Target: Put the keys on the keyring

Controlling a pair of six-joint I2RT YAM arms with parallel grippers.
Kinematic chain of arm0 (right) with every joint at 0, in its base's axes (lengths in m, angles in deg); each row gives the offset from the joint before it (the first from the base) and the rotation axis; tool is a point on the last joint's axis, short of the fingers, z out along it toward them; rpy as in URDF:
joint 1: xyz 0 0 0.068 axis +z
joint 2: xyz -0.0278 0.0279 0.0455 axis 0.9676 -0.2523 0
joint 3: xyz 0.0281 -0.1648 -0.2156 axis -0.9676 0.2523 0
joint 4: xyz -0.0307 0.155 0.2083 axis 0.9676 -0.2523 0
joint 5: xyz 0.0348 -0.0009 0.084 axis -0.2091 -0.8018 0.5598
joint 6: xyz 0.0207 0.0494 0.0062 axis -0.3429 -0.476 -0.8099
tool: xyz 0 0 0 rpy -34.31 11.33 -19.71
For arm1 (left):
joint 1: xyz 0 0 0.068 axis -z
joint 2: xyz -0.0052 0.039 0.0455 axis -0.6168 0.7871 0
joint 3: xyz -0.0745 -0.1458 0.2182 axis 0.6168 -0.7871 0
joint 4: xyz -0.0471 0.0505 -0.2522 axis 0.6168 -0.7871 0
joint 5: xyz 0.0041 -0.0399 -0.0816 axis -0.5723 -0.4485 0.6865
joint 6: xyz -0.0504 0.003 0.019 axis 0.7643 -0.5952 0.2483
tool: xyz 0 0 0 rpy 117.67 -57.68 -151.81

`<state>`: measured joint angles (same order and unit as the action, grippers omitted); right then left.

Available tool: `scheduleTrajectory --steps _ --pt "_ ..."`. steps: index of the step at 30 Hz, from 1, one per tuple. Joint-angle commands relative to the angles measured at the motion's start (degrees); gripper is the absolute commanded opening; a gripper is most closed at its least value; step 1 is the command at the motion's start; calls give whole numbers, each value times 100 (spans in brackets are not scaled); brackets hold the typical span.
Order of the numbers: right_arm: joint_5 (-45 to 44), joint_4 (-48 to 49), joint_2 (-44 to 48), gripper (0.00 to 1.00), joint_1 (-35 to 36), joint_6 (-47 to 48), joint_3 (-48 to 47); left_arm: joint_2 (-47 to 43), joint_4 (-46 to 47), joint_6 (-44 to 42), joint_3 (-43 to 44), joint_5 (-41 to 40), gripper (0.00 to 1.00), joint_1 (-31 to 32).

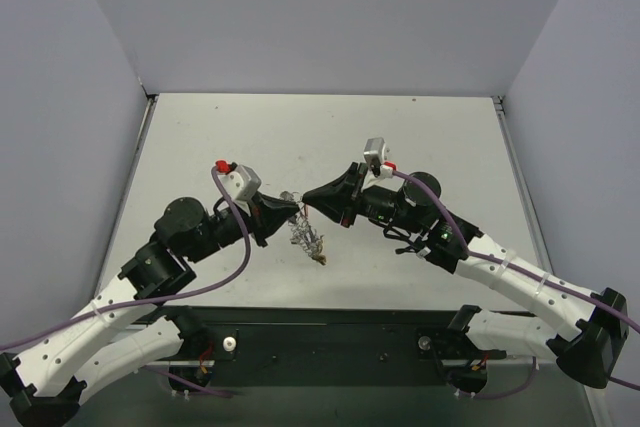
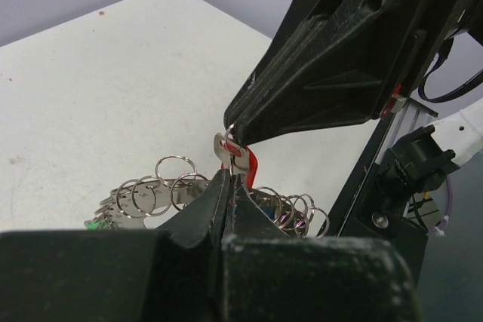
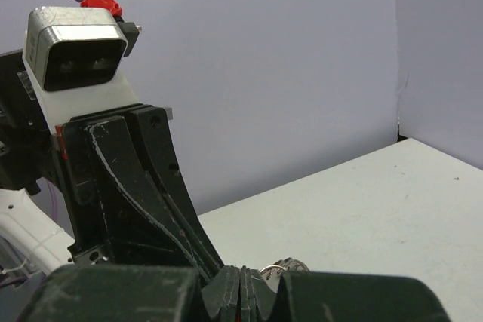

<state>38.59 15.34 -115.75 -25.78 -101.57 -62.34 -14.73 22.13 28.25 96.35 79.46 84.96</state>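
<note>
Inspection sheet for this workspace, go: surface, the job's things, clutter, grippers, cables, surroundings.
Surface: pale table, with a few small specks.
Job's things: the keyring hangs below the meeting fingertips, with a gold tag at its low end. The red key sits between the two gripper tips.
Clutter: nothing seen.
Grippers: the left gripper is shut, apparently on the keyring. The right gripper is shut, apparently pinching the top of the red key.
Cables: purple cables run along both arms, clear of the keyring.
Surroundings: plain grey walls on three sides.
</note>
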Motion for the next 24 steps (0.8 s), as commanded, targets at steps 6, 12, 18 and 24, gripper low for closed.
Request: scheduleTrajectory --steps 6,12,18,24 --pt "-115 471 2 0 14 -85 -128 -374 769 -60 -84 147 0 41" --pt "-36 472 54 0 5 -120 -181 -349 769 -16 -110 -73 0 50" --pt "26 471 151 0 14 -155 -181 -296 795 -16 -101 -196 0 41" --pt "123 463 177 0 32 -182 -216 -234 813 -60 -75 -231 0 41"
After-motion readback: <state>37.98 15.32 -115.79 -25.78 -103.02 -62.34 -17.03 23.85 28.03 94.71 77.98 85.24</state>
